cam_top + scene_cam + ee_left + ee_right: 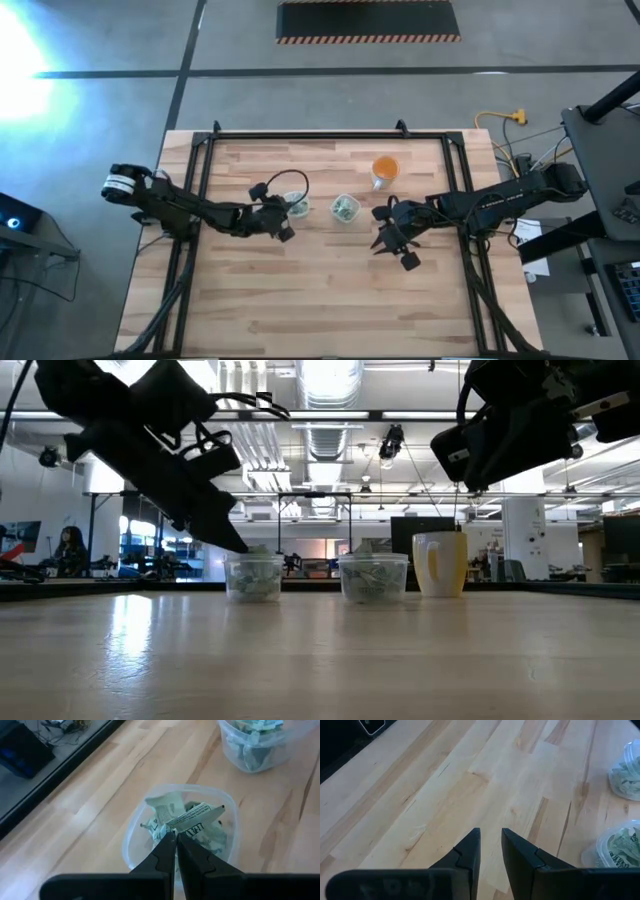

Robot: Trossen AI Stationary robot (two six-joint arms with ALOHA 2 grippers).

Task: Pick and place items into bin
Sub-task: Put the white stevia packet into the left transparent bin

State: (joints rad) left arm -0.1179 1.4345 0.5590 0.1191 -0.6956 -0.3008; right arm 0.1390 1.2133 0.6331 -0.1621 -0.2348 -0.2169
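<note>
Two clear plastic cups stand on the wooden table, each holding pale green-and-white wrapper items: the left cup (297, 207) (150, 805) and the right cup (345, 209) (255, 750). My left gripper (288, 212) (176, 835) is over the left cup's mouth, slanting down, shut on one wrapper (195, 817). My right gripper (382, 240) (491, 834) hovers mostly shut above bare wood to the right of the cups, nothing between its fingers. Apart from the cups, no bin is in view. My left gripper pinches a white printed wrapper by one end (179, 826) between its two fingertips. The fingers slant down into the cup's mouth from the table's left. The wrapper's free end (217, 811) sticks out past the tips over the other pieces in the cup.
An orange cup (384, 170) (440, 563) stands behind and to the right of the clear cups. Black frame rails (200, 180) run along the table's left, right and far sides. Bare wood (320, 300) stretches across the near half of the table.
</note>
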